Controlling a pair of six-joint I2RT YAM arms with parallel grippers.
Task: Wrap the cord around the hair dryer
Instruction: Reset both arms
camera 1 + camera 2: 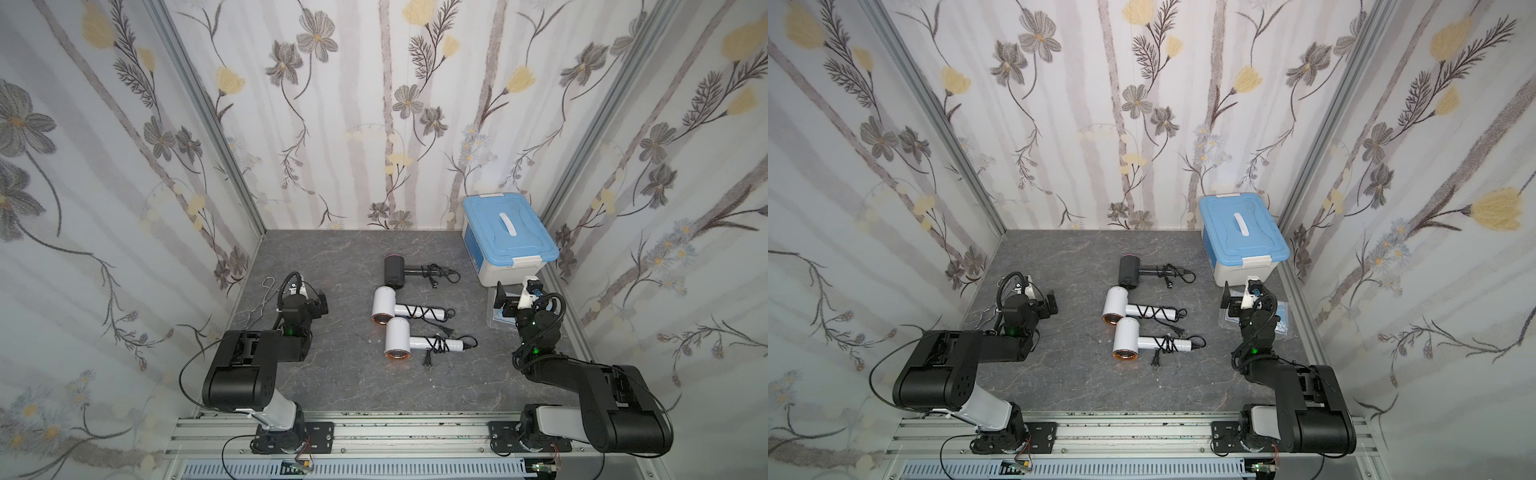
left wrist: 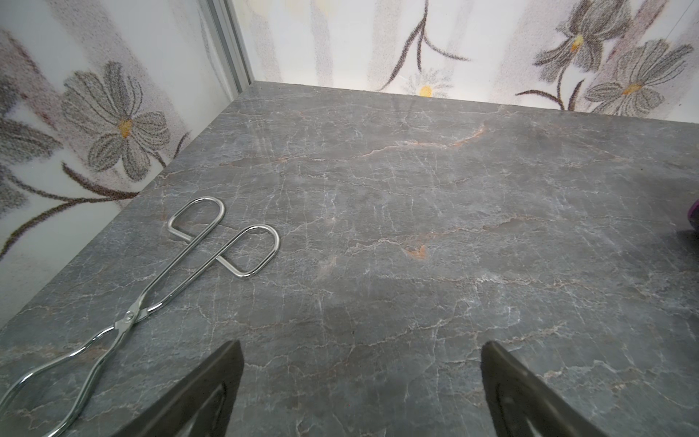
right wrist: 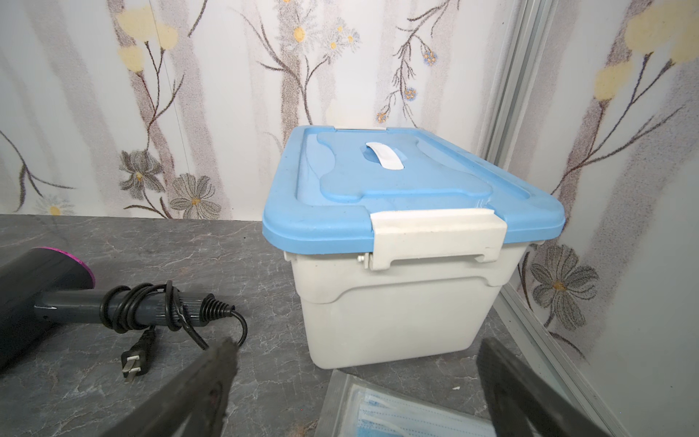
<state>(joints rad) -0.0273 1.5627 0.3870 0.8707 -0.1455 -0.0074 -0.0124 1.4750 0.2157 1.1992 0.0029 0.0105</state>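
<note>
Marble tabletop point(image 1: 332, 382), hair dryers point(image 1: 383, 305) between left end effector point(image 2: 361, 344) and right end effector point(image 3: 359, 342), both gaping, empty.

Sam: What colour is the desk point(image 1: 332, 386)?
Mia: Dark grey, with thin white and orange lines like stone.
Sam: The hair dryers?
Mia: The black hair dryer point(image 1: 394, 269) has a purple end. The two white hair dryers point(image 1: 383, 306) have orange-brown rims and black cords point(image 1: 417, 311).
Sam: The box point(image 3: 397, 302)?
Mia: White, with a blue lid point(image 3: 416, 189). The walls point(image 1: 353, 124) have grey and yellow flowers.
</note>
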